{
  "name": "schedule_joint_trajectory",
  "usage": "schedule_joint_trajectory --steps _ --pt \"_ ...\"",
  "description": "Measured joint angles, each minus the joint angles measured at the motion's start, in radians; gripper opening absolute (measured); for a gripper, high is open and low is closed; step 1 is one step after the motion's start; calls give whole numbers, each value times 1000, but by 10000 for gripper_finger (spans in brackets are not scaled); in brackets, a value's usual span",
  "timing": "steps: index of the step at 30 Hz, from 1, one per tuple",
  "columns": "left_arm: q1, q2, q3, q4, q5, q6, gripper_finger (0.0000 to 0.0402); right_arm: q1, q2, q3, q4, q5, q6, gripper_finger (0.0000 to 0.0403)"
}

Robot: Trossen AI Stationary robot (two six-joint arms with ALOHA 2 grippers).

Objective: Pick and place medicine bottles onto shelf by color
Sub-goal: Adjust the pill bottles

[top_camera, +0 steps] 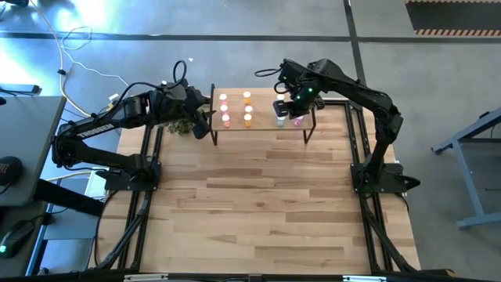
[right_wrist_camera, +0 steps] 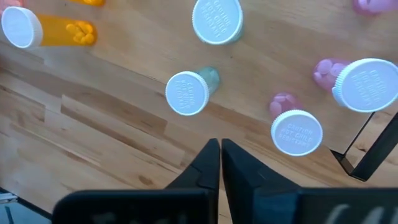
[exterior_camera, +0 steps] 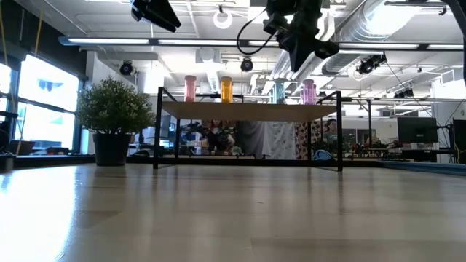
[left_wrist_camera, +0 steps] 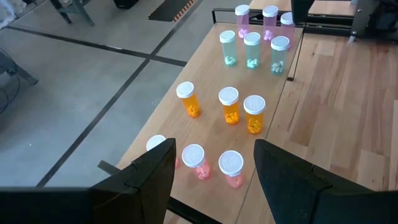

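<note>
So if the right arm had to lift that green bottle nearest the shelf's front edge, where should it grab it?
Probably by the white cap, coming straight down. The green bottle stands upright on the shelf, cap up, with open space around it. The right gripper hangs above it, shut, so it would need to open first.

**Bottles in rows on the shelf, one claw at each end**

The shelf (top_camera: pixel 262 125) stands on the table (top_camera: pixel 258 204) near its far edge, midway between the two arms. The medicine bottles (top_camera: pixel 247 110) stand upright on the shelf in short rows running front to back, the rows side by side along its length; the last rows sit at the right arm's end. A potted plant (exterior_camera: pixel 113 116) sits on the table just left of the shelf. The left claw (top_camera: pixel 205 117) hangs above the shelf's left end. The right claw (top_camera: pixel 288 106) hangs above the bottles at the right end, touching none.
</note>
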Motion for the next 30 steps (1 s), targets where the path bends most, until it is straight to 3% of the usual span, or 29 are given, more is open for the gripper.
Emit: schedule_joint_trajectory --steps 30 --pt "0 0 0 17 0 2 207 -6 61 -1 -62 68 -26 4"
